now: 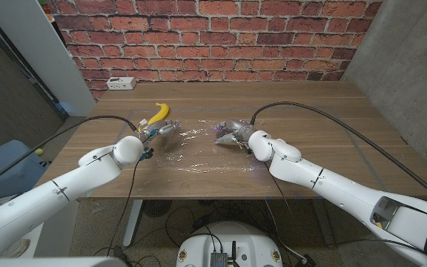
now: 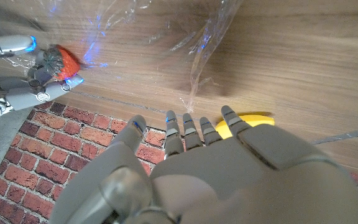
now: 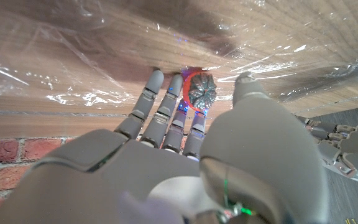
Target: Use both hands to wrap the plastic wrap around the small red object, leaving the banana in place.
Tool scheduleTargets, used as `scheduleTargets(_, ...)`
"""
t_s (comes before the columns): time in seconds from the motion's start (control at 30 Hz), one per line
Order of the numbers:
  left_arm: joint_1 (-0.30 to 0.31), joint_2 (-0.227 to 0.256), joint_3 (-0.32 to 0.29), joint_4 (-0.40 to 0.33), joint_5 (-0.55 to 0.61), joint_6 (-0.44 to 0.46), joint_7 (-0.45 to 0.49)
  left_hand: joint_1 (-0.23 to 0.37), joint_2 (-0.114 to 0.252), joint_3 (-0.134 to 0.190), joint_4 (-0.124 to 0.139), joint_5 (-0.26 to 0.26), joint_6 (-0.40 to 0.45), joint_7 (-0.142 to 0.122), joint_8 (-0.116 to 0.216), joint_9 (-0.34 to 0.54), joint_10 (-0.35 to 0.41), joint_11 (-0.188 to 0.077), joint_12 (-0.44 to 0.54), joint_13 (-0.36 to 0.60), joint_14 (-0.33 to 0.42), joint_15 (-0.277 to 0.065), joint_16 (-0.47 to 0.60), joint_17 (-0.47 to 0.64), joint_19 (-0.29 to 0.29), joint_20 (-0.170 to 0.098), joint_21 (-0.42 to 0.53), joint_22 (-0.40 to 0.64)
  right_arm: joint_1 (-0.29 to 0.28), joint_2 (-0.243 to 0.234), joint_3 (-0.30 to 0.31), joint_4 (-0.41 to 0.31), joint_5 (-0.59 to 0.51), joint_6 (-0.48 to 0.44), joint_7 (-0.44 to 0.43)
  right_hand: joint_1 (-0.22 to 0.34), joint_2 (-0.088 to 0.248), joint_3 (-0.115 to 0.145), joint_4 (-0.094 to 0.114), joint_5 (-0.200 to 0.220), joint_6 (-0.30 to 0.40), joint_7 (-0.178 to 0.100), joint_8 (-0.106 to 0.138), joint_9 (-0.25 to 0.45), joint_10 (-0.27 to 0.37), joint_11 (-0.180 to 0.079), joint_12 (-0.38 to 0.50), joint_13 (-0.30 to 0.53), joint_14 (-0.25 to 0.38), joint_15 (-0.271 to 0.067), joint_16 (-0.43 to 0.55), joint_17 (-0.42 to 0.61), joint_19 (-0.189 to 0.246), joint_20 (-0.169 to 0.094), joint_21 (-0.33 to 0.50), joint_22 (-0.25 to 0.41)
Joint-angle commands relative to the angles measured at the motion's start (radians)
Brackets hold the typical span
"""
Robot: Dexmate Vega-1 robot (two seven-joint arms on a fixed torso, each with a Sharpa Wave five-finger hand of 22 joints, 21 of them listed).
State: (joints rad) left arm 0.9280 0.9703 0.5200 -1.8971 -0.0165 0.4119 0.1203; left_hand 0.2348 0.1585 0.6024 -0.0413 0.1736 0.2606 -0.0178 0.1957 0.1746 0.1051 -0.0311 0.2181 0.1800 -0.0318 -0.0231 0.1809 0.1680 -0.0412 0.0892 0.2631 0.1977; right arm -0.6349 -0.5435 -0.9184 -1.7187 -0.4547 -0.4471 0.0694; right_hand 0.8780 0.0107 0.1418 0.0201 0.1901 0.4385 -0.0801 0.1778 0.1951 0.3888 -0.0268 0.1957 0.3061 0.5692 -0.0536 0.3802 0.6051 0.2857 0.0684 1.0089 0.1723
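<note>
The small red object [image 3: 200, 91], strawberry-like with a grey-green top, sits between the thumb and fingers of my right hand [image 3: 185, 162], which is opening just over the plastic wrap [image 1: 199, 153]. It is the same red object [image 2: 61, 60] among my right hand's fingers [image 2: 18, 92] in the left wrist view. In the head view, my right hand [image 1: 233, 133] is at the wrap's far right part. My left hand [image 1: 158, 133] is at the wrap's left edge with fingers spread and nothing plainly in them. The banana [image 1: 159, 113] lies just beyond my left hand.
A crinkled clear sheet of wrap [image 2: 197, 50] covers the middle of the wooden table [image 1: 310, 111]. A small white box [image 1: 119, 83] sits at the far left corner. A brick wall stands behind the table.
</note>
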Motion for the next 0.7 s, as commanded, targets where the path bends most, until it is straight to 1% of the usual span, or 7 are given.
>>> scheduleTargets(0.03, -0.051, -0.024, 0.030, 0.038, 0.021, -0.019, -0.032, -0.003, -0.005, 0.005, 0.003, -0.001, 0.016, 0.004, -0.001, 0.004, 0.018, -0.005, 0.000, 0.001, 0.010, -0.005, 0.001, 0.002, 0.009, 0.005, 0.003, 0.003, -0.072, -0.041, 0.092, -0.027, 0.136, 0.115, -0.101, -0.046, 0.010, -0.008, 0.027, 0.007, -0.011, 0.010, 0.008, 0.001, -0.009, 0.006, 0.000, -0.002, -0.006, -0.065, -0.003, 0.004, -0.002, 0.009, -0.010, 0.003)
scheduleTargets(0.17, -0.061, -0.030, 0.035, 0.046, 0.025, -0.021, -0.039, -0.004, -0.005, 0.007, 0.003, -0.001, 0.025, 0.007, 0.000, 0.004, 0.023, -0.003, 0.000, 0.001, 0.005, -0.014, -0.002, 0.001, 0.010, 0.006, 0.003, 0.003, -0.102, -0.043, 0.115, -0.031, 0.150, 0.144, -0.163, -0.069, 0.016, -0.013, 0.038, 0.007, -0.016, 0.012, 0.009, 0.000, -0.021, 0.013, -0.002, -0.004, -0.002, -0.062, -0.004, 0.002, -0.002, 0.013, -0.014, 0.003)
scheduleTargets(0.3, -0.065, -0.034, 0.036, 0.051, 0.027, -0.023, -0.042, -0.004, -0.006, 0.007, 0.002, 0.000, 0.027, 0.008, 0.000, 0.004, 0.026, -0.002, 0.000, 0.001, 0.005, -0.016, -0.003, 0.001, 0.011, 0.006, 0.003, 0.003, -0.138, -0.039, 0.137, -0.046, 0.154, 0.144, -0.233, -0.062, 0.024, -0.007, 0.034, 0.009, -0.017, 0.012, 0.010, 0.000, -0.024, 0.015, -0.001, -0.005, 0.001, -0.061, -0.005, 0.002, 0.000, 0.015, -0.015, 0.004)
scheduleTargets(0.4, -0.068, -0.036, 0.039, 0.053, 0.030, -0.022, -0.044, -0.004, -0.006, 0.008, 0.002, 0.000, 0.027, 0.008, -0.001, 0.004, 0.026, 0.000, -0.001, 0.001, 0.005, -0.017, -0.003, 0.001, 0.011, 0.006, 0.003, 0.003, -0.160, -0.032, 0.138, -0.084, 0.114, 0.059, -0.282, -0.038, 0.035, 0.008, 0.019, 0.013, -0.010, 0.013, 0.014, -0.001, -0.018, 0.011, 0.004, -0.007, 0.007, -0.063, -0.005, 0.001, 0.003, 0.015, -0.017, 0.004)
scheduleTargets(0.43, -0.070, -0.037, 0.039, 0.054, 0.029, -0.022, -0.047, -0.004, -0.006, 0.008, 0.002, 0.000, 0.028, 0.007, -0.001, 0.004, 0.027, -0.003, -0.001, 0.001, 0.005, -0.018, -0.003, 0.001, 0.011, 0.007, 0.003, 0.003, -0.166, -0.029, 0.135, -0.097, 0.096, 0.026, -0.297, -0.014, 0.048, 0.023, 0.004, 0.016, -0.004, 0.014, 0.018, -0.001, -0.013, 0.010, 0.007, -0.009, 0.006, -0.063, -0.006, 0.001, 0.004, 0.013, -0.019, 0.004)
scheduleTargets(0.53, -0.073, -0.039, 0.042, 0.057, 0.031, -0.023, -0.048, -0.005, -0.007, 0.008, 0.002, 0.000, 0.028, 0.008, -0.002, 0.004, 0.027, -0.004, -0.002, 0.001, 0.004, -0.016, -0.003, 0.000, 0.011, 0.007, 0.003, 0.003, -0.183, -0.017, 0.136, -0.127, 0.070, -0.060, -0.329, 0.003, 0.057, 0.036, -0.009, 0.014, 0.033, 0.013, 0.032, -0.001, 0.011, 0.004, 0.018, -0.011, 0.004, -0.066, -0.013, -0.003, 0.007, 0.009, -0.022, 0.004)
scheduleTargets(0.7, -0.077, -0.042, 0.044, 0.061, 0.034, -0.026, -0.051, -0.005, -0.007, 0.009, 0.002, 0.000, 0.027, 0.007, -0.003, 0.004, 0.026, -0.002, -0.003, 0.001, 0.004, -0.017, -0.004, 0.000, 0.012, 0.007, 0.003, 0.003, -0.195, 0.012, 0.126, -0.181, 0.039, -0.259, -0.346, -0.014, 0.060, 0.033, -0.004, 0.007, 0.040, 0.016, 0.032, -0.001, 0.013, 0.005, 0.018, -0.013, -0.020, -0.053, -0.023, -0.002, -0.013, 0.014, -0.034, 0.004)
